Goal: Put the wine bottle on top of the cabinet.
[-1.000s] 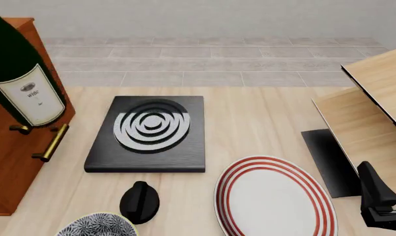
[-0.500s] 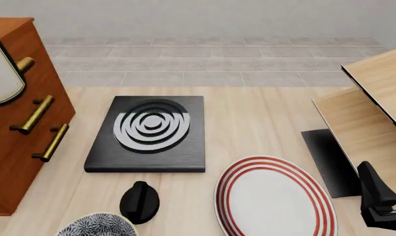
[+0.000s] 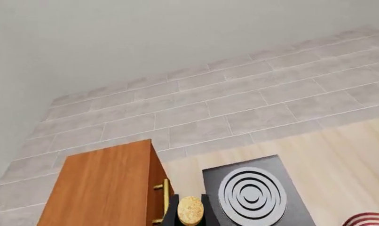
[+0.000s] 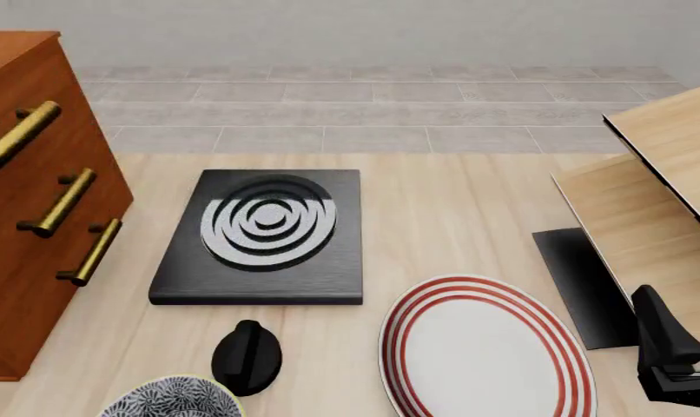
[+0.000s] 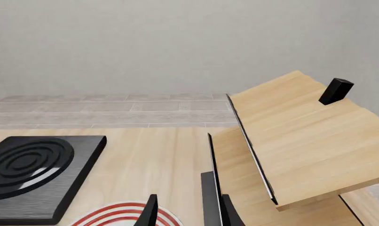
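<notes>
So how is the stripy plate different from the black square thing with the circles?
The plate is round and white with red rings near its rim; the black burner block is square, with silvery-grey rings in its middle. The plate is thin and looks shallow, while the block is a thick slab. The plate sits nearer the camera, partly cut off by the picture's edge; the block shows whole. Both lie flat on the wooden table.

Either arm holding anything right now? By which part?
Left: the bottle's gold cap shows right at the wrist camera, so it's likely held by the capped end of its neck, with a black finger on either side. Right gripper: open, empty.
</notes>
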Action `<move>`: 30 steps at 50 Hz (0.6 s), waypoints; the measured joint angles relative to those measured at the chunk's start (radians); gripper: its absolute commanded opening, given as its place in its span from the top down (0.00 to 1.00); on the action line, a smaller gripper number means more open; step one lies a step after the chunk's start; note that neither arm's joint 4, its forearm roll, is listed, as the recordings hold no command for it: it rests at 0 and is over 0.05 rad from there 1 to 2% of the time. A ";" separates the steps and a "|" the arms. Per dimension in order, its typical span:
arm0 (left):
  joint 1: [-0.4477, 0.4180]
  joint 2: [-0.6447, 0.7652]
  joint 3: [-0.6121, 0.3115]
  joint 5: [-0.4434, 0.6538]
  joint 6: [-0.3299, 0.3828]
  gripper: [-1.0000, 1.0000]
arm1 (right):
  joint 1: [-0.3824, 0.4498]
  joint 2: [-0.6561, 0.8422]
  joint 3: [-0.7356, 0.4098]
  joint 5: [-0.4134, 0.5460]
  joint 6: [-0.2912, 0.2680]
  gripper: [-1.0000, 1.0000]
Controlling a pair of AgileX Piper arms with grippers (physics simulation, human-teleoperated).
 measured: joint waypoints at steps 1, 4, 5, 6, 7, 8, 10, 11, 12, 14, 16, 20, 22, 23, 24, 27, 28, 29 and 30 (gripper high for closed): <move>0.009 0.000 -0.001 0.001 0.001 1.00 | 0.000 0.000 0.000 0.000 0.000 0.00; 0.034 0.000 -0.005 0.005 0.003 1.00 | 0.000 0.000 0.000 0.000 0.000 0.00; 0.043 0.000 -0.005 0.006 0.003 1.00 | 0.000 0.000 0.000 0.000 0.000 0.00; 0.052 0.000 -0.007 0.007 0.004 1.00 | 0.000 0.000 0.000 0.000 0.000 0.00; 0.061 0.000 -0.008 0.007 0.004 1.00 | 0.000 0.000 0.000 0.000 0.000 0.00; 0.070 0.000 -0.009 0.008 0.005 1.00 | 0.000 0.000 0.000 0.000 0.000 0.00; 0.089 0.002 -0.012 0.009 0.007 1.00 | 0.000 0.000 0.000 0.000 0.000 0.00; 0.099 0.002 -0.013 0.010 0.008 1.00 | 0.000 0.000 0.000 0.000 0.000 0.00; 0.109 0.004 -0.015 0.010 0.009 1.00 | 0.000 0.000 0.000 0.000 0.000 0.00; 0.128 0.006 -0.017 0.011 0.012 1.00 | 0.000 0.000 0.000 0.000 0.000 0.00; 0.148 0.010 -0.019 0.011 0.016 1.00 | 0.000 0.000 0.000 0.000 0.000 0.00; 0.185 0.019 -0.023 0.009 0.025 1.00 | 0.000 0.000 0.000 0.000 0.000 0.00; 0.204 0.024 -0.022 0.005 0.028 1.00 | 0.000 0.000 0.000 0.000 0.000 0.00; 0.213 0.025 -0.020 0.002 0.030 1.00 | 0.000 0.000 0.000 0.000 0.000 0.00; 0.222 0.027 -0.017 -0.002 0.032 1.00 | 0.000 0.000 0.000 0.000 0.000 0.00; 0.248 0.032 -0.004 -0.016 0.038 1.00 | 0.000 0.000 0.000 0.000 0.000 0.00; 0.257 0.033 0.001 -0.021 0.041 1.00 | 0.000 0.000 0.000 0.000 0.000 0.00; 0.266 0.036 0.005 -0.026 0.043 1.00 | 0.000 0.000 0.000 0.000 0.000 0.00; 0.274 0.038 0.008 -0.031 0.046 1.00 | 0.000 0.000 0.000 0.000 0.000 0.00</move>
